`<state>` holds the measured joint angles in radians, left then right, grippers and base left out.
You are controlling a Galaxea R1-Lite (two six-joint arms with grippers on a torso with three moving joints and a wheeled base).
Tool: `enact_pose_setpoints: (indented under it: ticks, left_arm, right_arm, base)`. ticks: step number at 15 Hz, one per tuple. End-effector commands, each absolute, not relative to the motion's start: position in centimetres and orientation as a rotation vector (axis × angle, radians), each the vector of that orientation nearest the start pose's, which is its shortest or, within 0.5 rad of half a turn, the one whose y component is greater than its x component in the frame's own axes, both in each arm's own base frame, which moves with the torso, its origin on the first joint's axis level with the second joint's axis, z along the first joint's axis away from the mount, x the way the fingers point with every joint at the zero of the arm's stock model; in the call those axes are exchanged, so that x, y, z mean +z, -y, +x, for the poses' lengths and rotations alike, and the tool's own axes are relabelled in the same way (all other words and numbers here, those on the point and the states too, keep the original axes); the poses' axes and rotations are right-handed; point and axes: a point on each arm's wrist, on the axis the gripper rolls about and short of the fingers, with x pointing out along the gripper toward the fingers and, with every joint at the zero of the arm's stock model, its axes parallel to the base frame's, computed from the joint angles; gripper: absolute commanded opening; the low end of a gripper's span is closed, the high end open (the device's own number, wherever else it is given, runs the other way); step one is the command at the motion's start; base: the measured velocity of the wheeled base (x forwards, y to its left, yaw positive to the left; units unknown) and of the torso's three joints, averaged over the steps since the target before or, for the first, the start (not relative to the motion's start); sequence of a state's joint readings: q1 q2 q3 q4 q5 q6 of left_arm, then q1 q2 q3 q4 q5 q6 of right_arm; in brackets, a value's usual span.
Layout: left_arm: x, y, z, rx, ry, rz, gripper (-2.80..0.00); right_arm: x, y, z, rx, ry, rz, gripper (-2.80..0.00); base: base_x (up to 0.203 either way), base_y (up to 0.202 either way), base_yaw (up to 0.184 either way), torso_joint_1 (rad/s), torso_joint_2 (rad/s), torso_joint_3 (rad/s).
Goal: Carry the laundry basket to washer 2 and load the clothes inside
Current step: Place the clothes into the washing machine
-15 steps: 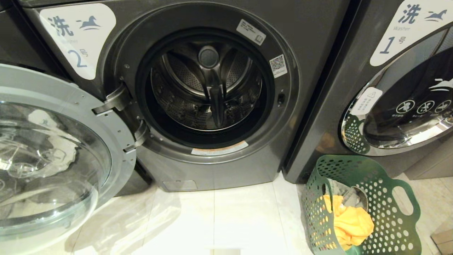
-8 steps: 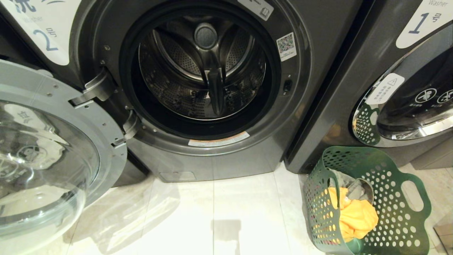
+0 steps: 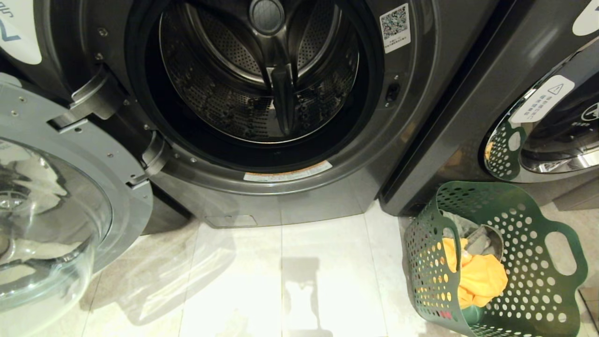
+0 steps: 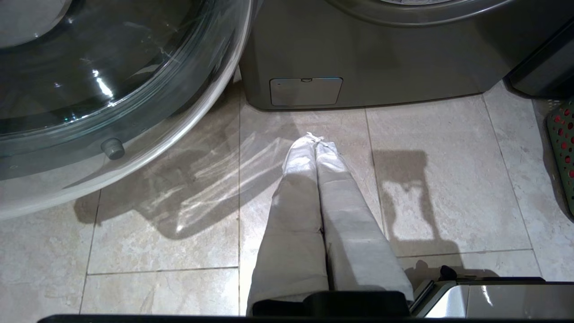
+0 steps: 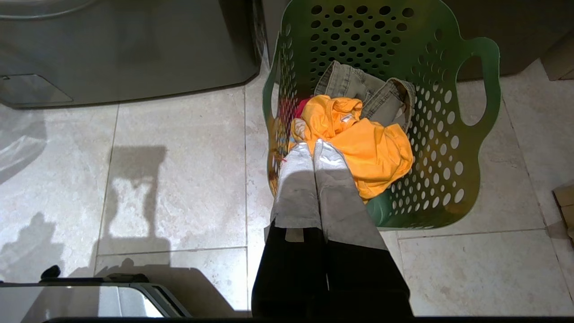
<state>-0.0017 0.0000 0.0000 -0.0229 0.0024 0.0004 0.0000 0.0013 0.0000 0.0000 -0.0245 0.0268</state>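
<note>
The dark green laundry basket (image 3: 496,262) (image 5: 403,58) stands on the floor tiles, in front of washer 1. Inside it lie the clothes: a bright yellow garment (image 3: 482,276) (image 5: 363,143), a grey-green denim piece (image 5: 358,85) and a strip of pink-red fabric (image 5: 301,107). Washer 2 (image 3: 327,196) fills the upper middle with its drum (image 3: 257,79) bare. Its glass door (image 3: 47,206) (image 4: 112,67) hangs wide to the left. My right gripper (image 5: 313,144) hovers shut over the basket's near rim, holding nothing. My left gripper (image 4: 315,138) points at the floor before the washer, shut and empty.
A like washer (image 3: 538,117) with its door closed stands on the right behind the basket. Pale floor tiles (image 3: 281,281) run between me and the machines. The corner of a cardboard box (image 5: 565,197) lies to the right of the basket.
The head view has tipped downward: washer 2, its label and the neighbouring washer have slid up, and more floor shows. The basket and clothes keep their place on the tiles.
</note>
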Motion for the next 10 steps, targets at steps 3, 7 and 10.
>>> enact_pose_setpoints:
  ticks: [3,7,10]
  left_arm:
    - [7.6,-0.01,-2.22,0.002,0.014,-0.002,-2.8]
    - [7.6,-0.01,-2.22,0.002,0.014,-0.002,-2.8]
    - [7.6,-0.01,-2.22,0.001,0.014,-0.002,-2.8]
  right_arm:
    - [7.55,0.06,-2.27,-0.025,-0.001,0.028,-2.8]
    - [7.55,0.06,-2.27,-0.025,-0.001,0.028,-2.8]
    - [7.55,0.06,-2.27,-0.025,-0.001,0.028,-2.8]
  base:
    - [0.0,0.0,0.0,0.0,0.0,-0.014]
    - [0.0,0.0,0.0,0.0,0.0,0.0]
    - [0.0,0.0,0.0,0.0,0.0,0.0]
